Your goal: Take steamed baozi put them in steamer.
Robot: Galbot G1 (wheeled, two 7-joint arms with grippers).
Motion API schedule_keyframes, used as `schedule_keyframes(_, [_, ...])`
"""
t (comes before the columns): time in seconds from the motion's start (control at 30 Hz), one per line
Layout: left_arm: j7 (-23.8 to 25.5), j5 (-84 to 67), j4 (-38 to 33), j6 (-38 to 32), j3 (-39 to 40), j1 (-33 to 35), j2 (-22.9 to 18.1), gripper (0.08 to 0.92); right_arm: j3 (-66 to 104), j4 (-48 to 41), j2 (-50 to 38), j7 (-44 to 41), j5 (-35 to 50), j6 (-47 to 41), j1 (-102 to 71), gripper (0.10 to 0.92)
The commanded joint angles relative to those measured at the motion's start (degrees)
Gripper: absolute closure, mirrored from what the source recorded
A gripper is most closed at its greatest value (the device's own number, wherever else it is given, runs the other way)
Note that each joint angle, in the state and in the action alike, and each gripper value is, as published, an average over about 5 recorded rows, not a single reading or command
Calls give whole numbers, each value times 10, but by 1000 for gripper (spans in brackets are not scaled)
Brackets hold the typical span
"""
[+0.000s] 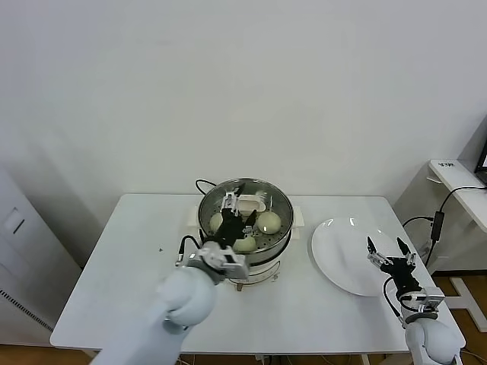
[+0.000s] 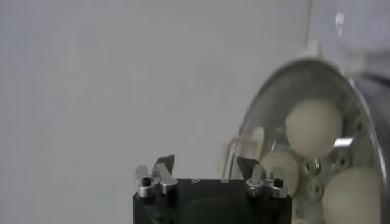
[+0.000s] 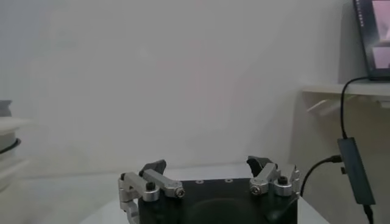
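Left claw point(image 1: 237, 220) open over the steamer point(image 1: 245, 214), right claw point(image 1: 386, 253) idle by the plate point(image 1: 351, 255)

Low in the frame's middle, the left arm reaches up to the steel steamer at the centre of the white counter point(image 1: 114, 274), its claw spread wide and holding nothing, just above the steamed baozi point(image 1: 268, 222); three pale buns show in the basket, one partly hidden behind the fingers. At lower right, the right claw hangs with jaws wide apart over the near edge of the bare white plate, well apart from the steamer
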Motion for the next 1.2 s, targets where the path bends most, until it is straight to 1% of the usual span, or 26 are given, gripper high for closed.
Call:
schedule_keyframes(0.03, [-35, -695, -148, -35, -194, 43, 87, 184, -9, 8, -12, 25, 5, -27, 5, 203])
schedule_keyframes(0.17, [-126, -807, -122, -35, -290, 72, 64, 178, -10, 16, -13, 32, 0, -35, 8, 203])
schedule_keyframes(0.23, [-153, -823, -98, -39, -326, 92, 59, 177, -10, 19, -10, 29, -1, -29, 9, 203])
schedule_keyframes(0.3, [-165, -819, -72, -49, -352, 119, 60, 177, -11, 22, -7, 25, -3, -23, 9, 203])
schedule_keyframes(0.43, [-174, -780, -25, -77, -382, 175, 61, 177, -8, 24, 2, 20, -13, -18, 12, 203])
schedule_keyframes(0.57, [-163, -742, 3, -110, -387, 227, 63, 177, 5, 26, 11, 7, -41, -16, 14, 203])
schedule_keyframes(0.63, [-159, -722, 21, -123, -387, 241, 63, 177, 7, 33, 14, 4, -55, -20, 11, 203])
schedule_keyframes(0.8, [-159, -699, 68, -124, -388, 247, 54, 177, 1, 39, 23, 20, -57, -29, 8, 203])
schedule_keyframes(0.97, [-156, -669, 116, -132, -378, 242, 28, 177, 0, 42, 38, 27, -59, -35, 4, 203])
schedule_keyframes(1.07, [-156, -663, 150, -138, -371, 237, 21, 177, -1, 44, 40, 25, -60, -38, -2, 203])
schedule_keyframes(1.2, [-157, -644, 176, -145, -368, 234, 14, 177, 0, 44, 39, 26, -62, -39, -6, 203])
